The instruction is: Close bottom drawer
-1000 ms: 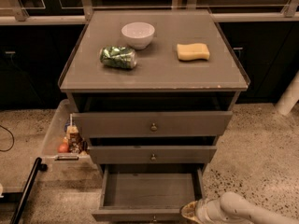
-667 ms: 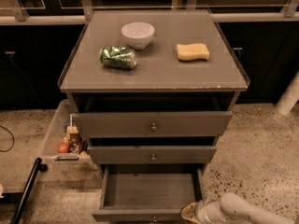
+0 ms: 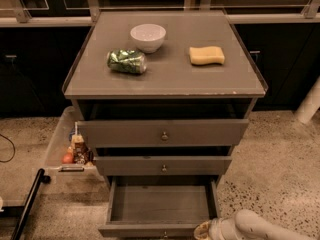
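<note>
The bottom drawer [image 3: 160, 204] of the grey three-drawer cabinet [image 3: 165, 79] is pulled far out and its inside is bare. Its front panel runs along the bottom edge of the camera view, with the small round knob [image 3: 165, 234] barely showing. My gripper [image 3: 204, 231] is at the bottom of the view, right of the knob, against the right end of the drawer's front panel. My white arm [image 3: 255, 228] reaches in from the lower right. The top drawer [image 3: 164, 133] and the middle drawer [image 3: 164, 165] each stand a little way out.
On the cabinet top are a white bowl [image 3: 148, 36], a crumpled green can [image 3: 127, 61] and a yellow sponge [image 3: 206, 55]. A clear bin [image 3: 60, 139] with snacks [image 3: 77, 151] sits on the floor at the left. A black pole [image 3: 27, 204] lies at lower left. A white post [image 3: 310, 104] stands at right.
</note>
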Robot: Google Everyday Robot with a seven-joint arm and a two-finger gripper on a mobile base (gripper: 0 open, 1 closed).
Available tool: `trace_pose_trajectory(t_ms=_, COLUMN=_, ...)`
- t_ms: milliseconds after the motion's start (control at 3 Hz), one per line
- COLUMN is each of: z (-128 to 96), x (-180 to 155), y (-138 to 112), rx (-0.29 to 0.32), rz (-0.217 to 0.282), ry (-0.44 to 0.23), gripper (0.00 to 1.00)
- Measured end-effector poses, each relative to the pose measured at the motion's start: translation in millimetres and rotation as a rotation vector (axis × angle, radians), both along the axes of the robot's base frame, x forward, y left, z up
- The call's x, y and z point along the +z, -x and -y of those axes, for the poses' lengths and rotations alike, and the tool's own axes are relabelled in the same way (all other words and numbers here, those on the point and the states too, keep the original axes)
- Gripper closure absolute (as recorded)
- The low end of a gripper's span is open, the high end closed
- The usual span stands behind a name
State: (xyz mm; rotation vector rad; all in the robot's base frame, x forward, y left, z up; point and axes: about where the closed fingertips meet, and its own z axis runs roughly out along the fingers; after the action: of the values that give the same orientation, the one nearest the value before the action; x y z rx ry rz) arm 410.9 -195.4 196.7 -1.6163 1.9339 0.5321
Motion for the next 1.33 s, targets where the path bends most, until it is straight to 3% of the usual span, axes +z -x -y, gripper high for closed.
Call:
trace_pose_trajectory(t_ms=667, z=-15, x=18, y=25, rx=0.057, rz=0.002, ry=-0.035, gripper=1.0)
trace_pose_trajectory(t_ms=1333, z=-26, x=2, y=23, rx=0.059, rz=-0.008, ry=-0.063, gripper=1.0)
